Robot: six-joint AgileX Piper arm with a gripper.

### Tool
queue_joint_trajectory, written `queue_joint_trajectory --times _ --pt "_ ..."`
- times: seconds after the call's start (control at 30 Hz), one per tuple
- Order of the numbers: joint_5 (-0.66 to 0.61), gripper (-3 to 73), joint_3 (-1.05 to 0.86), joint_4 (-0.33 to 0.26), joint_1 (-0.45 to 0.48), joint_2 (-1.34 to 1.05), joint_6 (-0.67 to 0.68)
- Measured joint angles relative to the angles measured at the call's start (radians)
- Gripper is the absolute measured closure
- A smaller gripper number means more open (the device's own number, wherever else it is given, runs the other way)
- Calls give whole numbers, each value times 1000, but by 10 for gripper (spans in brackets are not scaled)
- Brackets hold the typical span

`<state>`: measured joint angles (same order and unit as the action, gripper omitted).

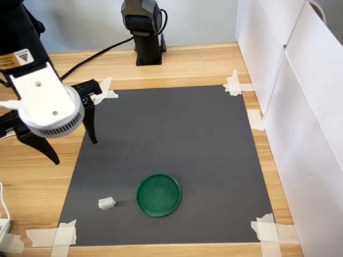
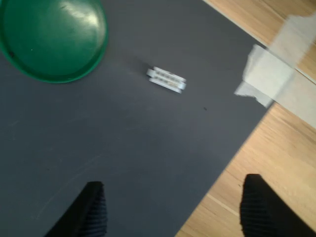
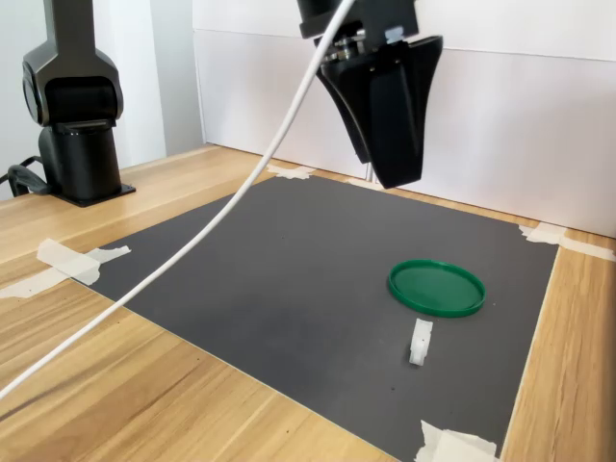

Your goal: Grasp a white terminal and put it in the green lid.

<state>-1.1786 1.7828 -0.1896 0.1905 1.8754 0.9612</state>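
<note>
First exterior view: my gripper (image 1: 72, 131) hangs above the left edge of the dark grey rectangular mat (image 1: 177, 139), its two black fingers (image 1: 90, 120) spread apart and holding nothing. A yellow warning-triangle label (image 1: 16, 58) sits on my black arm; its print is too small to read. My white round wrist housing (image 1: 47, 107) hides part of the gripper body. The tiny white plastic ribbed terminal (image 1: 106, 203) lies on the mat near its front left corner, just beside the flat round dark green plastic lid (image 1: 158, 195) but apart from it. White tape strips (image 1: 56, 235) hold the mat corners to the wooden desk (image 1: 182, 64). A second black stand (image 1: 144, 32) at the rear is cut off at the top.

Wrist view: only the two ribbed fingertips (image 2: 94, 210) show, well apart, cut off by the frame. The terminal (image 2: 166, 79) lies flat on the mat, slightly blurred; the lid (image 2: 54, 37) is near it and partly cut off.

Second exterior view: my fingers (image 3: 390, 106) hover well above the mat, overlapping from this angle, so the gap is hard to make out. The terminal (image 3: 420, 343) rests just in front of the lid (image 3: 436, 287). A white cable (image 3: 192, 245) crosses the picture.
</note>
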Motion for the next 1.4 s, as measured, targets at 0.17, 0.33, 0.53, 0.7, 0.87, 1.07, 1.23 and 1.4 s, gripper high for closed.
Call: queue_joint_trajectory --times 0.17,0.33,0.53,0.7,0.87,1.07,1.23,1.4 --pt "3 5 0 23 -58 4 -67" --pt "48 21 2 41 -65 45 -121" --pt "75 38 2 69 -65 125 -135" --pt "131 40 2 122 -65 165 -154" --pt "155 41 2 131 -65 190 -157" --pt "180 41 2 115 -65 213 -153" --pt "185 41 2 75 -65 236 -130" --pt "194 41 2 59 -65 255 -126"
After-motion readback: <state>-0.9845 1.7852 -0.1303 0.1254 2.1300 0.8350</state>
